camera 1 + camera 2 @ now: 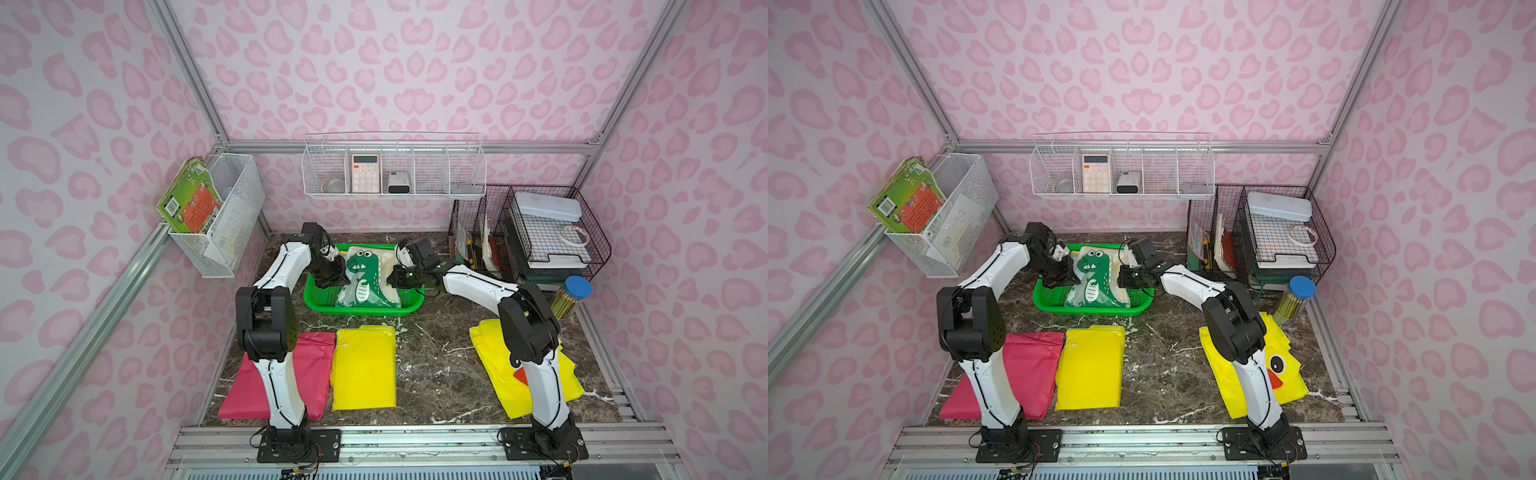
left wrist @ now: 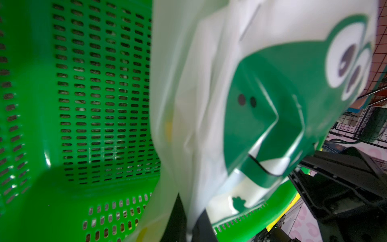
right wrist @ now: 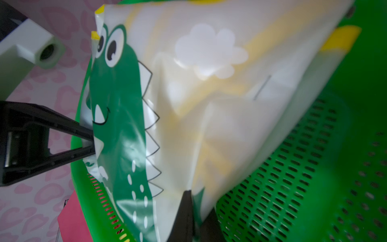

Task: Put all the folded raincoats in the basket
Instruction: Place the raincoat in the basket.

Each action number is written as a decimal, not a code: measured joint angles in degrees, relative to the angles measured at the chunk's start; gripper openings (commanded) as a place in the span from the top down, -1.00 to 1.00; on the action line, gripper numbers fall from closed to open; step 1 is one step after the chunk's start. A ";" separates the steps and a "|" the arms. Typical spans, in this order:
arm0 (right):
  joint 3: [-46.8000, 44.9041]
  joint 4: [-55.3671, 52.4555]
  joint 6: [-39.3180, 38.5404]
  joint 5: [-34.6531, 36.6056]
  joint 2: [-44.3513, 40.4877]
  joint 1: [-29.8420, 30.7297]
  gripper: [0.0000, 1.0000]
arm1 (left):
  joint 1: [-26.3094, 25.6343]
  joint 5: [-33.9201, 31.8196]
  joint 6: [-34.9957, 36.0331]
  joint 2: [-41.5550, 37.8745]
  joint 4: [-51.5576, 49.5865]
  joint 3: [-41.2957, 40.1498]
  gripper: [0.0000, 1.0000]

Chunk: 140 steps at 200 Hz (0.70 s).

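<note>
While the raincoat sags into the basket, left end effector and right end effector pinch opposite edges.

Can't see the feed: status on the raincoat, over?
Right gripper shut on raincoat; left gripper at its edge, grip unclear. Raincoat slanted over basket. Nothing in the way.

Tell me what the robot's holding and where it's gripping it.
The folded raincoat, pinched at opposite side edges by the left pincer and the right pincer.

Pink leopard-print walls enclose a dark marble tabletop; a white wire shelf hangs on the far wall, with a black wire rack far right.
</note>
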 measured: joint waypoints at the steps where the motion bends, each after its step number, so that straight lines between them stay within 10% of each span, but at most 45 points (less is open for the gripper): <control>1: 0.02 -0.04 0.00 -0.04 0.02 0.00 0.39 | 0.00 0.00 0.00 0.02 0.00 0.04 0.36; 39: 2.05 -2.43 -0.63 -1.92 0.76 0.11 -0.01 | -0.04 -0.02 0.22 0.48 -0.02 2.19 -0.14; 140: 3.63 -4.57 -2.60 -0.76 -0.79 -0.52 -0.43 | 0.00 -4.94 0.55 0.48 -1.79 5.33 -0.64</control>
